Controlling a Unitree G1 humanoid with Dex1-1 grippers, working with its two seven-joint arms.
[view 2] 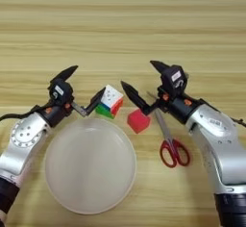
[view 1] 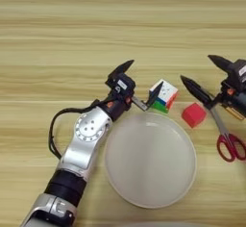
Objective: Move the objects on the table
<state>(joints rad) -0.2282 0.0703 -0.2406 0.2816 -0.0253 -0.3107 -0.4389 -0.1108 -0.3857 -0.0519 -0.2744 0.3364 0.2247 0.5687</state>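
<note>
1. The puzzle cube (view 2: 110, 101) stands tilted on the table (view 2: 123, 24), just beyond the far rim of the plate (view 2: 89, 163). It lies beside the lower finger of the left gripper (view 2: 82, 86), whose tip is above the cube, not touching it.
2. I think the left gripper is placed like this to take the puzzle cube or push it; its jaws are spread wide, and the cube is near the tip of one jaw, not between the two.
3. The puzzle cube shows a white top with small coloured squares, and green and red on its lower sides.
4. The red cube (view 2: 139, 121) rests flat, nearer the robot than the lower finger of the right gripper (view 2: 140, 80). Whether they touch, I cannot tell.
5. The right gripper also has its jaws spread wide and holds nothing. It hovers above the scissors (view 2: 169, 142), which lie behind its lower jaw with the red handles toward the robot.
6. The plate is round, cream and empty, nearer the robot than both pairs of jaws; probably it waits to receive things.
7. I do not see a screwdriver clearly.
</note>
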